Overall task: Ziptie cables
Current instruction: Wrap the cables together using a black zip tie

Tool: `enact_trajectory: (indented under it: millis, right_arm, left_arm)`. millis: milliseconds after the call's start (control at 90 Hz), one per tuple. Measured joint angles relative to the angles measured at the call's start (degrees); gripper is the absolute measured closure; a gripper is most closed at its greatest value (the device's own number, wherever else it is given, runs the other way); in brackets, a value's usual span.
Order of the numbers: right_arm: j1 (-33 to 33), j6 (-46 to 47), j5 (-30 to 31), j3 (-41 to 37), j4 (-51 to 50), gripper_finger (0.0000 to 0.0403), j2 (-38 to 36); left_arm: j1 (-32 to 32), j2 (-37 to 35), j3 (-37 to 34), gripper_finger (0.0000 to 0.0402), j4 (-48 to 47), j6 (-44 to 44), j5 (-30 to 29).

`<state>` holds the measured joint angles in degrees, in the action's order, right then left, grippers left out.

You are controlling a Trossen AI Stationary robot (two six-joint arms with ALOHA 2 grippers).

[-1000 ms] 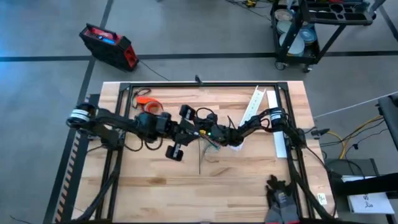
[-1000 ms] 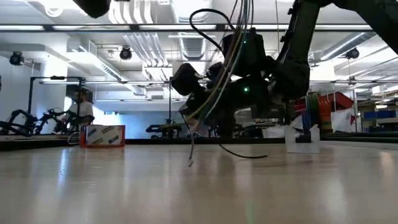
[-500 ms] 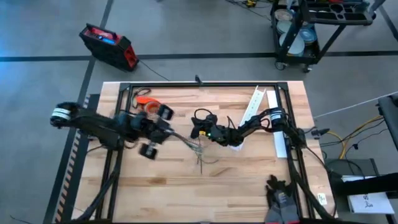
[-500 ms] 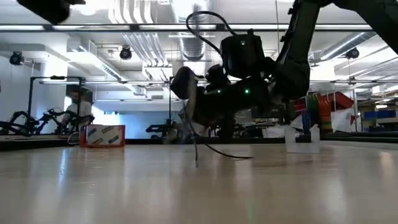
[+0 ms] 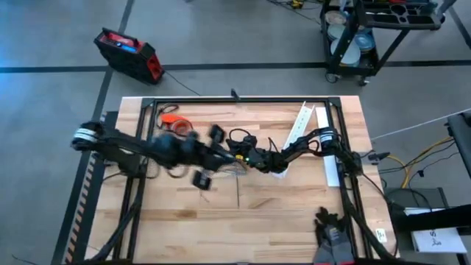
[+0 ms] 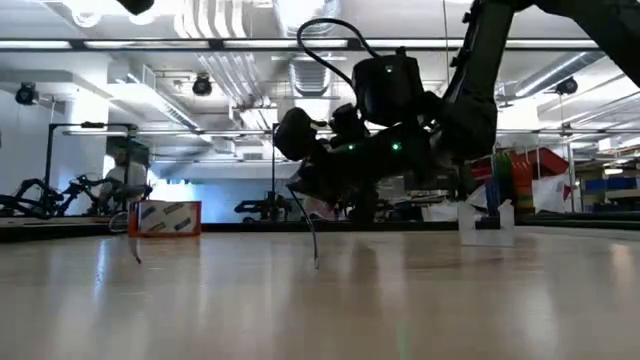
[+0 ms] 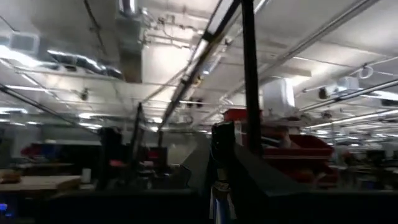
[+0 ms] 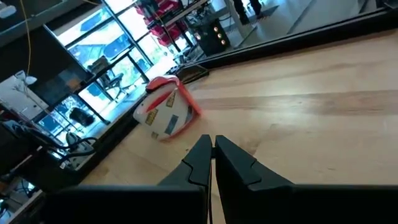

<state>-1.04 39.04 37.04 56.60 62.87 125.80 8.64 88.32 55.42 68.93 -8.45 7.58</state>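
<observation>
We find both arms meeting near the middle of the worktop [image 5: 294, 221]. The right gripper [image 8: 212, 155] has its fingers pressed together, and the right wrist view shows a thin dark strip held between the tips. In the high view this gripper sits at the cables [image 5: 234, 168], a loose bundle lying just left of it, with a thin dark strip [image 5: 238, 193] running from the bundle toward the near edge — probably the ziptie, though the view is too poor to be sure. The low view shows a thin strand [image 6: 312, 240] hanging from the gripper cluster to the worktop.

The left gripper [image 5: 208, 156] is just beside the bundle on its other side. It is blurred in the high view, and its wrist camera looks up at the ceiling, so we cannot tell how its fingers stand.

An orange tape roll [image 5: 174, 122] lies well apart behind the left arm, and a white channel [image 5: 300, 122] rests near the right arm.

We judge the step in hand to be gathering the bundle and positioning the tie — no closed loop is evident. The next move calls for one gripper to steady the bundle while the other threads the strip's tail through its head.
</observation>
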Motion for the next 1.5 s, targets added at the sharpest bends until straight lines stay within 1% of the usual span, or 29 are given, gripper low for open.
enact_trajectory:
  millis: [100,189,244,311,389,467,544,633,711,767,833,878,956,1078,1211,1344,1500]
  right_arm:
    - [-0.10,-0.03,0.00,0.00,-0.20,0.0403,0.00]
    - [-0.13,-0.03,0.02,0.00,-0.62,0.0403,0.00]
    - [-0.13,-0.04,0.02,0.00,-0.93,0.0403,0.00]
    - [-0.13,-0.04,0.02,0.00,-1.22,0.0403,0.00]
    - [-0.13,-0.04,0.00,0.00,-1.45,0.0403,0.00]
    - [-0.13,-0.04,0.00,0.00,-1.65,0.0403,0.00]
    - [-0.13,-0.05,0.00,-0.02,-2.34,0.0403,-0.02]
    - [-0.10,-0.83,-0.06,-0.10,-3.33,0.0403,-0.04]
    - [0.00,-1.41,-0.19,-0.12,-4.03,0.0403,-0.04]
    - [0.00,-2.32,-0.82,-0.13,-4.22,0.0403,-0.04]
    - [0.02,-2.62,-1.19,-0.13,-4.16,0.0403,-0.04]
    - [0.02,-2.69,-1.54,-0.11,-4.26,0.0403,-0.06]
    - [0.02,-2.83,-1.71,-0.08,-4.26,0.0403,-0.06]
    - [0.02,-2.83,-3.05,-0.06,-4.26,0.0403,-0.04]
    - [0.02,-2.90,-3.63,-0.06,-4.37,0.0403,-0.04]
    - [0.01,-3.03,-6.20,-0.03,-4.34,0.0403,-0.04]
    - [-0.10,-3.08,-6.45,0.70,-4.33,0.0403,-0.04]
  left_arm:
    - [0.26,7.19,8.46,0.0378,-0.44,-6.08,5.13]
    - [0.33,10.37,14.57,0.0378,-0.58,-9.78,9.49]
    - [0.03,10.79,16.47,0.0378,-1.67,-10.03,10.65]
    - [-0.81,10.25,16.19,0.0378,-5.66,-9.36,10.49]
    - [-1.95,9.59,12.17,0.0378,-9.25,-8.98,5.93]
    - [-3.19,8.55,5.92,0.0378,-10.03,-9.01,2.24]
    - [-3.96,5.14,-2.03,0.0379,-8.51,-8.98,-0.96]
    - [-4.36,-0.70,-11.98,0.0379,-7.17,-7.36,-6.04]
    - [-4.16,-5.26,-20.70,0.0379,-7.80,-5.49,-12.06]
    - [-3.53,-8.33,-26.19,0.0379,-8.48,-5.05,-17.63]
    - [-2.79,-10.58,-31.13,0.0379,-7.68,-4.89,-24.17]
    - [-2.52,-10.96,-33.71,0.0379,-7.48,-4.89,-26.07]
    - [-2.11,-10.73,-37.28,0.0379,-8.55,-4.89,-26.36]
    - [-1.80,-10.58,-40.74,0.0379,-7.96,-3.25,-25.98]
    - [-1.63,-9.99,-43.34,0.0378,-8.20,-0.82,-23.16]
    - [-0.70,-10.04,-45.19,0.0378,-8.09,0.40,-22.83]
    - [1.45,-10.28,-45.06,0.0378,-5.28,2.00,-17.46]
